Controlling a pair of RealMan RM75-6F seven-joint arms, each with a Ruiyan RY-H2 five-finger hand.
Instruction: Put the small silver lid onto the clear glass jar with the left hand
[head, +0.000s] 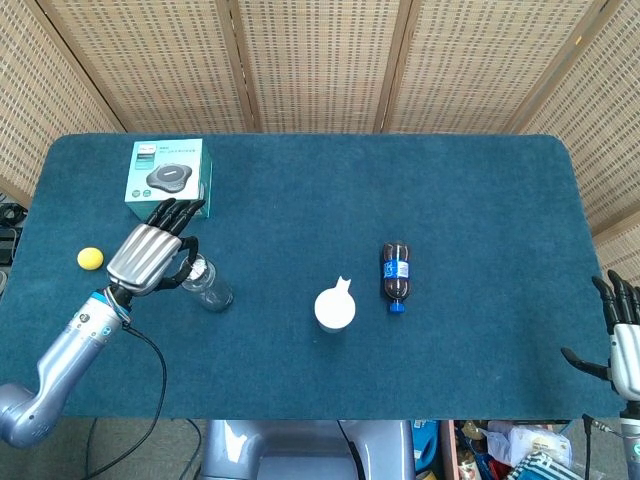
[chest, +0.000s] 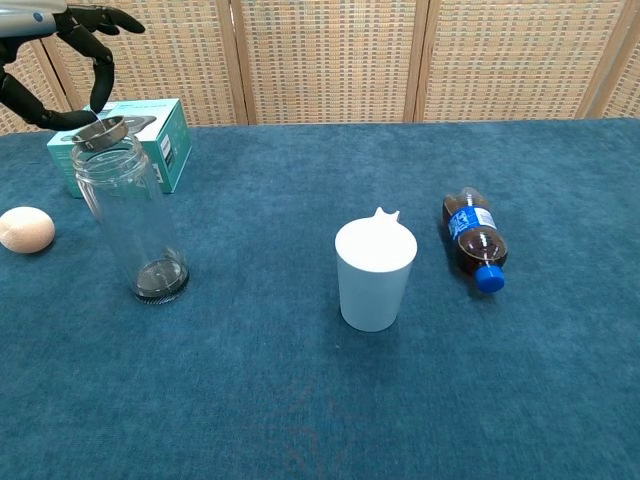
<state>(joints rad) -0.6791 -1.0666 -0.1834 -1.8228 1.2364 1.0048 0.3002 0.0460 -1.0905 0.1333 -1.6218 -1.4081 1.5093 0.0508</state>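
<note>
The clear glass jar (chest: 132, 222) stands upright on the blue cloth at the left; from the head view its body (head: 214, 292) shows below my left hand (head: 150, 257). In the chest view my left hand (chest: 62, 62) pinches the small silver lid (chest: 101, 133) between thumb and a finger, tilted, right at the jar's open mouth, its lower edge at the rim. Whether the lid rests on the rim I cannot tell. My right hand (head: 622, 335) hangs at the table's right front corner with fingers apart, holding nothing.
A teal box (head: 169, 178) lies behind the jar. A yellow-tan ball (chest: 26, 229) sits left of the jar. A white cup (chest: 375, 272) stands mid-table, with a dark soda bottle (chest: 473, 243) lying on its side to its right.
</note>
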